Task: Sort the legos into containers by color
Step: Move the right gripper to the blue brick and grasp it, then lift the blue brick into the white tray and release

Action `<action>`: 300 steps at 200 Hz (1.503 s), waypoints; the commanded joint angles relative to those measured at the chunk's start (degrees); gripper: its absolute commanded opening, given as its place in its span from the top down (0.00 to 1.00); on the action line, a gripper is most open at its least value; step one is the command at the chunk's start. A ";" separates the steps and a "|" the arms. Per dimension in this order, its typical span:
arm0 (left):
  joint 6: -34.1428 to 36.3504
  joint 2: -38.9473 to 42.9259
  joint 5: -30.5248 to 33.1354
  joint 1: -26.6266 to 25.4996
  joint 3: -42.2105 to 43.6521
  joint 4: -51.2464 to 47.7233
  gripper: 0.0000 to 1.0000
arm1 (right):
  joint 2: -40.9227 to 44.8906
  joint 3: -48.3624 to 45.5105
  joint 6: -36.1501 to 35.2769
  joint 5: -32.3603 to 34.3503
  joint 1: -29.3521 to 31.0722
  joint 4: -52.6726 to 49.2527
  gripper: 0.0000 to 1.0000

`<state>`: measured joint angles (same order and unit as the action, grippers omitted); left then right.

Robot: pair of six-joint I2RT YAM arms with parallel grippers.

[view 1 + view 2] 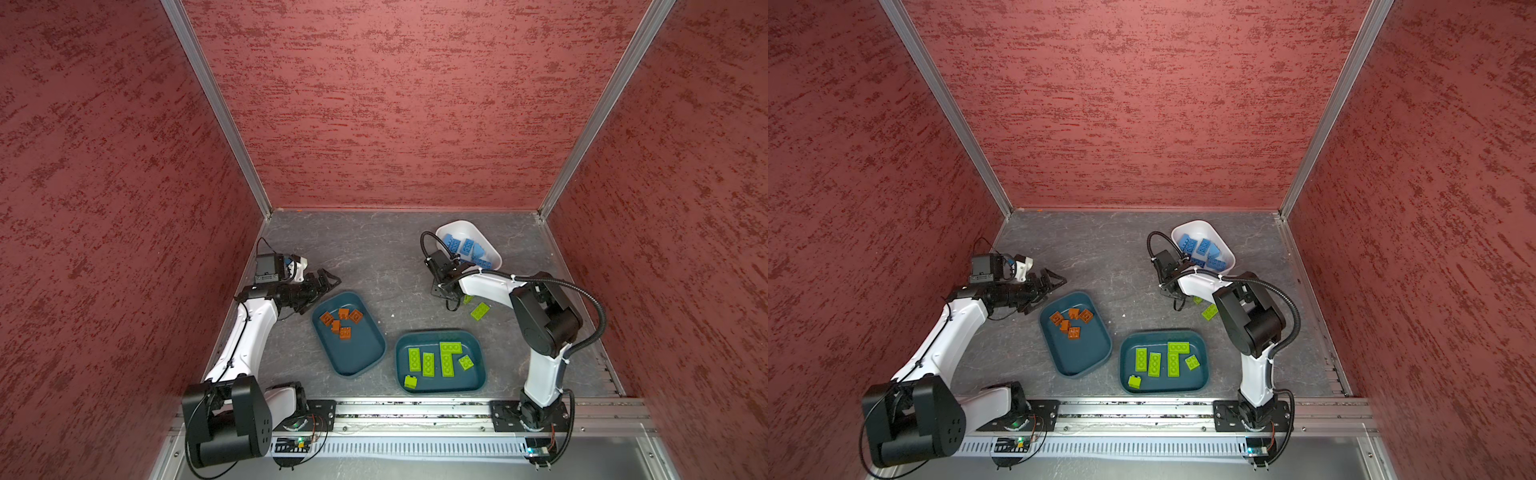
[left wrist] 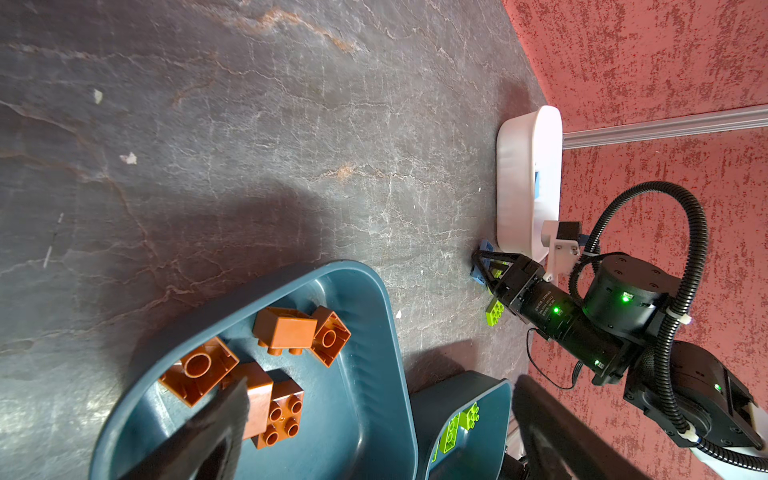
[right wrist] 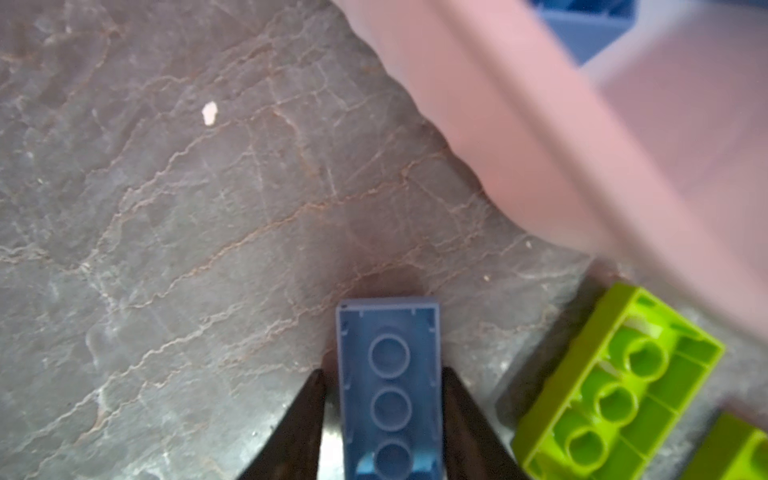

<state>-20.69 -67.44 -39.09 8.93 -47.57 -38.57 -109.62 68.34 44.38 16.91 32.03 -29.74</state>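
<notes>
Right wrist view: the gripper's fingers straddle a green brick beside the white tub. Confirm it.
Wrong colour. The right wrist view shows the right gripper straddling a blue brick beside the white tub.

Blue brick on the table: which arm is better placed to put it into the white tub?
Right. The right gripper straddles the blue brick beside the white tub. The left gripper is open at the distant teal tub of orange bricks.

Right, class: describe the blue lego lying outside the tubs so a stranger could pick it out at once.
Find the white tub holding blue bricks at the back right. On the table beside it, between the fingers of the right gripper, lies one blue lego, hollow underside up. Its table neighbours are lime green legos.
</notes>
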 commanded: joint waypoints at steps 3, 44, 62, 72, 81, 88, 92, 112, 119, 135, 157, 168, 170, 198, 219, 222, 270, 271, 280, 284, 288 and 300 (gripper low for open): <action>1.21 -0.10 -0.46 -0.13 0.39 0.18 0.00 | -0.30 1.36 -1.47 1.23 -0.53 -0.98 0.65; 0.52 -0.52 -0.54 -0.33 0.03 0.93 0.01 | 7.34 2.68 -3.83 0.38 -0.43 -4.18 0.76; -0.27 -1.19 -1.30 -0.73 0.09 2.16 0.01 | 9.78 5.62 -5.92 1.00 -0.80 -6.18 0.77; -1.11 -1.61 -1.74 -1.12 0.20 2.91 0.00 | 10.55 7.49 -7.24 1.52 -1.38 -6.84 0.78; -1.85 -1.88 -2.02 -1.70 0.20 3.73 0.01 | 10.91 8.75 -8.51 1.87 -2.46 -7.01 0.78; -2.59 -1.99 -2.13 -2.31 0.11 4.36 0.01 | 11.04 9.41 -9.74 2.23 -3.56 -6.87 0.78; -2.98 -2.07 -2.26 -2.75 0.10 4.81 0.00 | 11.05 9.68 -10.37 2.25 -4.27 -6.68 0.78; -4.69 -2.52 -2.59 -4.89 -0.39 6.64 0.01 | 9.93 11.34 -13.81 1.30 -8.25 -5.71 0.78; -4.97 -2.67 -2.42 -5.63 -0.57 6.90 0.01 | 9.41 11.82 -15.03 0.90 -9.58 -4.87 0.78; -5.89 -3.00 -2.09 -7.08 -0.67 7.72 0.01 | 7.22 13.72 -17.99 -0.96 -12.38 -3.23 0.78; -6.72 -3.16 -1.63 -8.17 -0.99 8.24 0.01 | 3.62 16.00 -21.38 -4.08 -15.63 -1.36 0.77; -6.84 -3.14 -1.45 -8.34 -1.21 8.09 0.01 | 1.66 17.06 -23.15 -6.52 -16.85 -0.77 0.75; -6.89 -3.09 -1.39 -8.39 -1.23 8.12 0.00 | 1.27 17.41 -23.36 -6.84 -17.01 -0.83 0.75; -6.74 -3.24 -0.73 -8.66 -1.86 7.39 0.01 | -2.41 19.84 -24.83 -10.25 -18.58 -0.41 0.67; -6.39 -3.40 -0.40 -8.80 -2.43 6.59 0.01 | -2.71 20.37 -26.00 -11.34 -19.02 -0.41 0.48; -6.32 -3.36 -0.25 -8.91 -2.48 6.47 0.01 | -2.45 20.21 -26.32 -11.63 -19.06 -0.29 0.46; -5.51 -3.83 0.24 -8.84 -3.36 5.17 0.01 | 5.15 14.27 -27.29 -19.16 -18.72 -1.85 0.30; -5.51 -3.83 0.24 -8.84 -3.38 5.12 0.01 | 5.45 14.10 -27.22 -19.26 -18.69 -1.88 0.30; -5.43 -4.06 0.24 -8.86 -3.54 5.08 0.01 | 7.60 11.98 -26.38 -20.38 -18.54 -2.49 0.30; -5.46 -4.10 0.24 -8.87 -3.58 4.95 0.01 | 8.62 11.09 -25.97 -20.85 -18.37 -2.74 0.29; -5.47 -4.30 0.22 -8.92 -3.65 4.96 0.01 | 9.55 10.15 -25.51 -21.06 -18.15 -3.15 0.29; -5.24 -4.60 0.26 -8.93 -4.01 4.80 0.01 | 12.34 7.32 -24.21 -21.39 -17.57 -4.67 0.29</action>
<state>-27.16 -71.24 -39.35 0.36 -49.82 -32.84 -103.42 79.46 18.39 -0.91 13.52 -31.83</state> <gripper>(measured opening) 0.994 0.710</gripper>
